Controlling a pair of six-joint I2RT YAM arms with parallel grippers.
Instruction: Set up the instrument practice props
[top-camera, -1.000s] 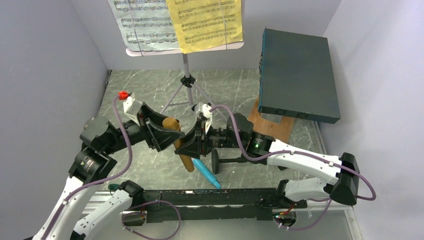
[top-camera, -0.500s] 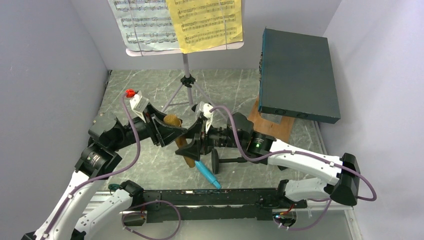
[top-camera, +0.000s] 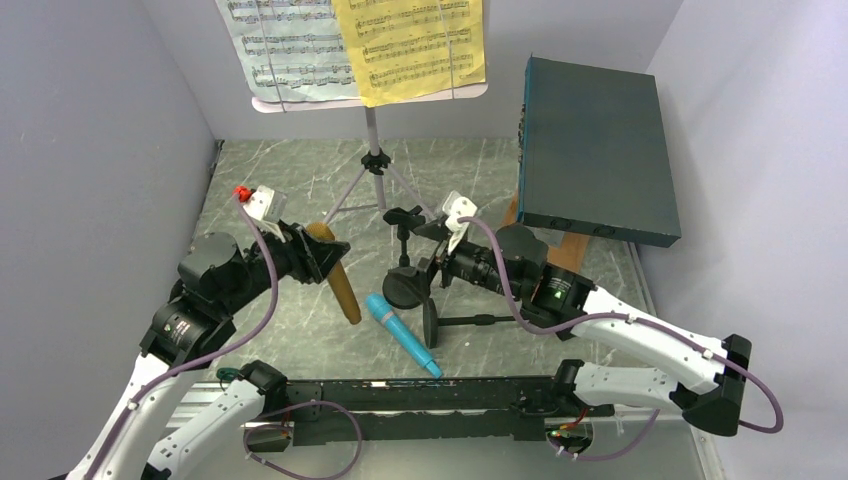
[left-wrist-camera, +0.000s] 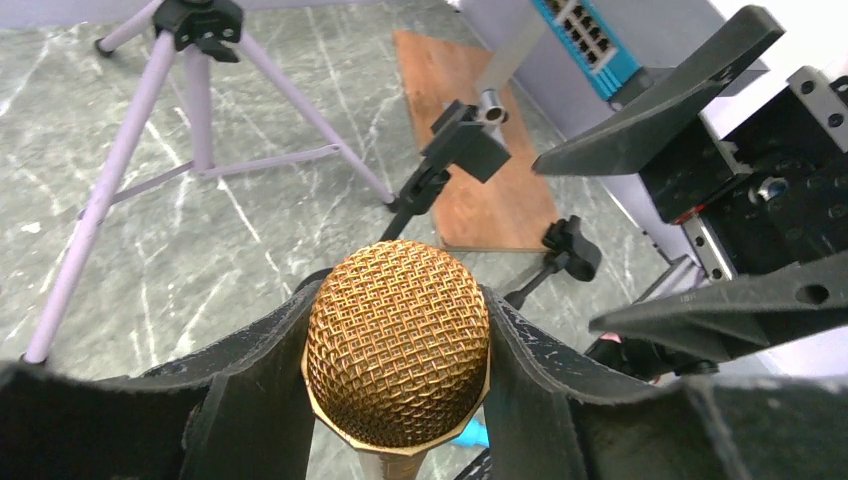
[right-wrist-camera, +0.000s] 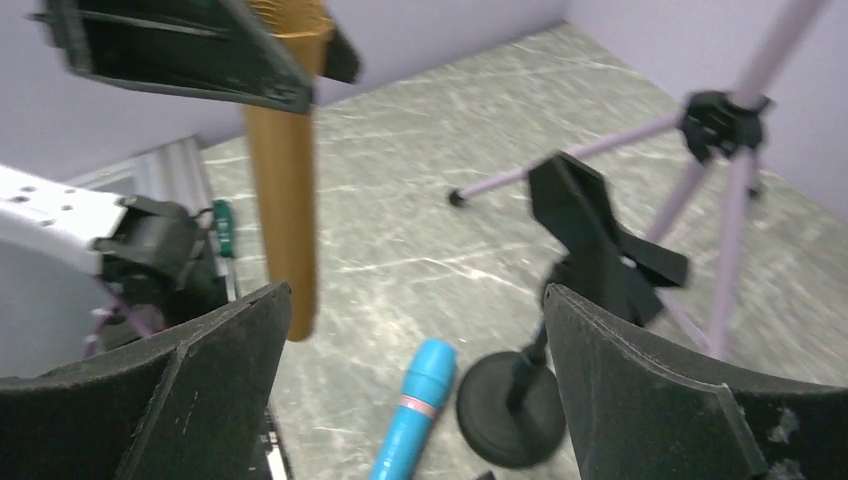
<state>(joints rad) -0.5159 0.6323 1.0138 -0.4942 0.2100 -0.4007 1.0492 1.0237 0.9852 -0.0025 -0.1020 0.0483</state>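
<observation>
Music desk (top-camera: 300, 103) at 12 o'clock carries a white page (top-camera: 285, 45) and a yellow page (top-camera: 410, 45) side by side. My left gripper (top-camera: 322, 253) is clamped on the gold microphone (left-wrist-camera: 397, 345), head up, handle tilted clear of the table. My right gripper (right-wrist-camera: 416, 290) stands wide apart, gripping nothing; an upright mic holder (top-camera: 407, 288) stands just ahead of it. Second mic holder (top-camera: 470, 321) lies on its side at 5 o'clock, blue microphone (top-camera: 402, 335) flat beside its base. Teal box (top-camera: 595, 145) and wooden board (top-camera: 545, 252) at 2 o'clock.
</observation>
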